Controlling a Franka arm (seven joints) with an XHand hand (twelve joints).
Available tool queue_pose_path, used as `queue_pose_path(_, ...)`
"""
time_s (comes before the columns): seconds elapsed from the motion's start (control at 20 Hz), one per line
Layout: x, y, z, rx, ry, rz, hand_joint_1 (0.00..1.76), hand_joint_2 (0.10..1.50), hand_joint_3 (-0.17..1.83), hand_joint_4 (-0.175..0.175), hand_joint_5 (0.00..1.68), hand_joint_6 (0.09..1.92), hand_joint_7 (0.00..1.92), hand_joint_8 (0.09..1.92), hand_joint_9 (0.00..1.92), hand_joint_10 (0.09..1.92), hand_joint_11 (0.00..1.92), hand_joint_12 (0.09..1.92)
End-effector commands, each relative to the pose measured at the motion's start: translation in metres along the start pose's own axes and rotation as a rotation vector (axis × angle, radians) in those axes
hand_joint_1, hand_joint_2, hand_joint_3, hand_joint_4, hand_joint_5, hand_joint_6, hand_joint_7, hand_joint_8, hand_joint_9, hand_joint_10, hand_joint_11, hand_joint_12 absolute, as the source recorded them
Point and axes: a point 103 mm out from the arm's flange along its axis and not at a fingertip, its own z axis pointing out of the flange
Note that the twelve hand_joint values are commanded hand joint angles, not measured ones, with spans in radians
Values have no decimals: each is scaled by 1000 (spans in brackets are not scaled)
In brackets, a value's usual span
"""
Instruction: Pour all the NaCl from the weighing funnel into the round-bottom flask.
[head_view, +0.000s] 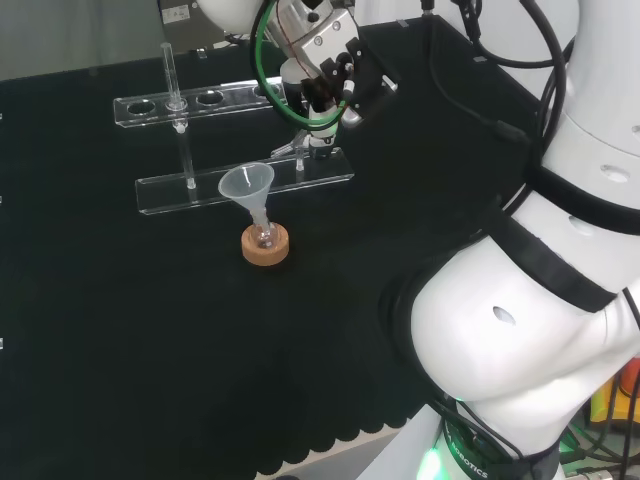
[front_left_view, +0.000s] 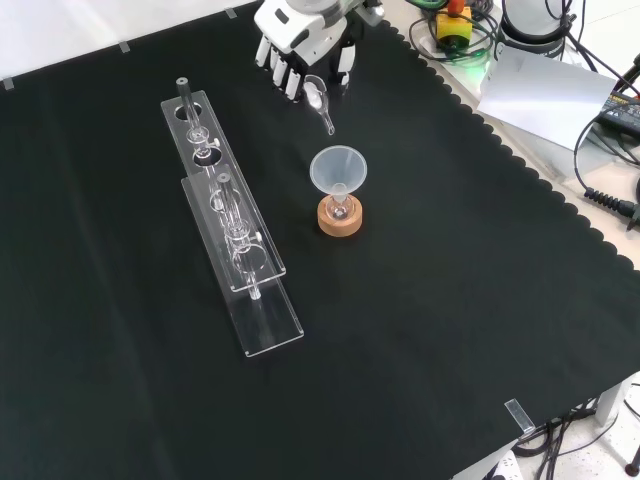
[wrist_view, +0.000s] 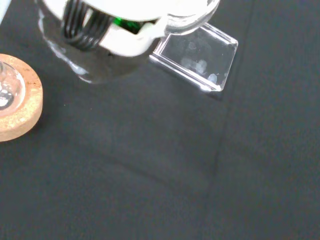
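Head view: robot hand (head_view: 322, 75) hangs by the two-tier rack (head_view: 200, 102), fingers curled around a small clear weighing funnel (head_view: 300, 146) whose spout points down and toward the view's left. Contents of that funnel can't be told here. Near the middle of the surface (head_view: 150, 330), a flask (head_view: 264, 238) sits in a cork ring (head_view: 265, 246) with a translucent funnel (head_view: 247, 186) in its neck. The rack (head_view: 245, 180) stands just behind it.

Front view: robot hand (front_left_view: 303, 45) at the surface's top edge, fingers closed on the weighing funnel (front_left_view: 318, 98), spout tilted down toward the big funnel (front_left_view: 338, 169), stopping short of its rim. Flask (front_left_view: 340, 209) in the cork ring (front_left_view: 340, 218) is mid-surface, right of the two-tier rack (front_left_view: 240, 250). Can't tell what's in the flask.

Wrist view: blurred part of the robot hand (wrist_view: 120, 35), the cork ring (wrist_view: 20, 107) with the flask bottom (wrist_view: 7, 90), and a rack end (wrist_view: 197, 57).
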Motion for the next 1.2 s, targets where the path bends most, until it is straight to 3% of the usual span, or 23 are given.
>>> queue_pose_path(0.05,8,0,-7,17,-59,18,1089,704,682,175,1143,910,992,648,1196,412,834,1044)
queue_pose_path(0.7,19,4,-15,50,-126,2,1090,702,685,175,1145,909,977,641,1197,408,834,1045)
queue_pose_path(1.2,21,7,-18,54,-124,1,1090,701,687,175,1145,909,970,640,1194,405,834,1044)
